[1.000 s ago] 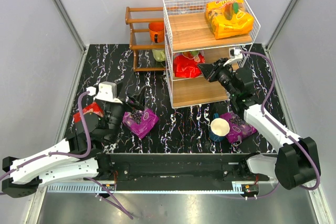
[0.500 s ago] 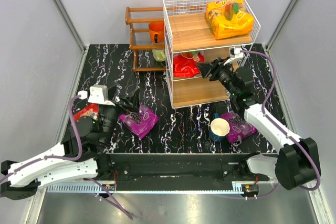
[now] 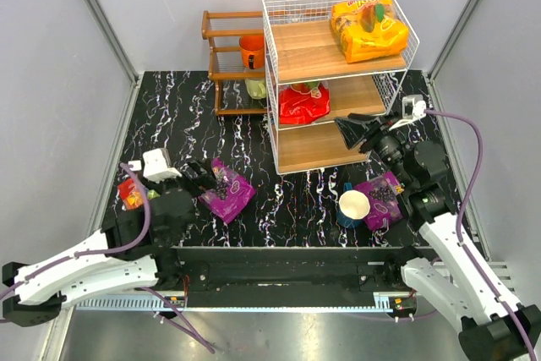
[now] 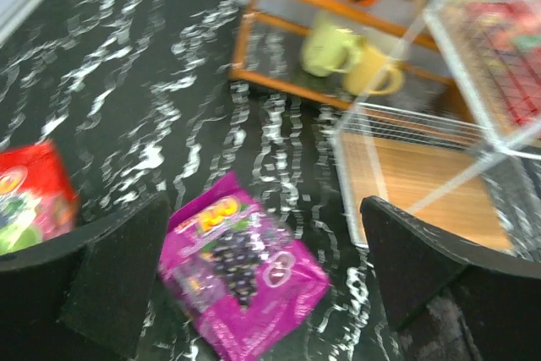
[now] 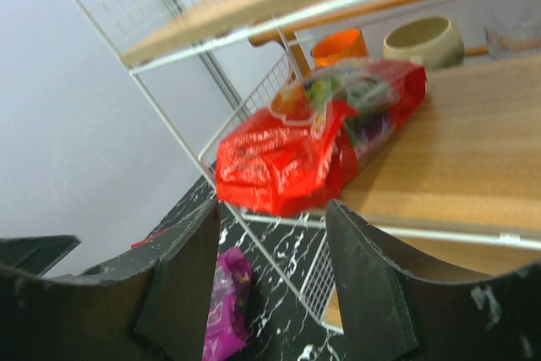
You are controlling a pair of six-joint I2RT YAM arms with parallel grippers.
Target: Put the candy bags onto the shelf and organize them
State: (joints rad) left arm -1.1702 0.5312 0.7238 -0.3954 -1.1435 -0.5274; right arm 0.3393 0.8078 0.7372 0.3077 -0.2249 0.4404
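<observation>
The shelf (image 3: 308, 50) stands at the back right. An orange-yellow candy bag (image 3: 369, 30) lies on its top board and a red one (image 3: 303, 104) on the middle board, which the right wrist view shows as the red bag (image 5: 313, 137). My right gripper (image 3: 351, 131) is open and empty just outside the middle tier, apart from that bag. A purple bag (image 3: 226, 191) lies on the table at the left. My left gripper (image 3: 199, 177) hovers open beside it, the purple bag (image 4: 241, 272) showing between its fingers without touching them. Another purple bag (image 3: 382, 199) and a red bag (image 3: 131, 194) lie on the table.
A blue mug (image 3: 353, 207) stands against the right purple bag, close under my right arm. A dark wooden rack (image 3: 230, 61) with mugs (image 4: 330, 48) stands left of the shelf. The shelf's bottom board (image 3: 317, 148) is bare. Grey walls close in the table.
My right gripper opened, left the red bag on the middle tier and drew back to the right. My left arm pulled back toward the near left, its jaws opening slightly wider.
</observation>
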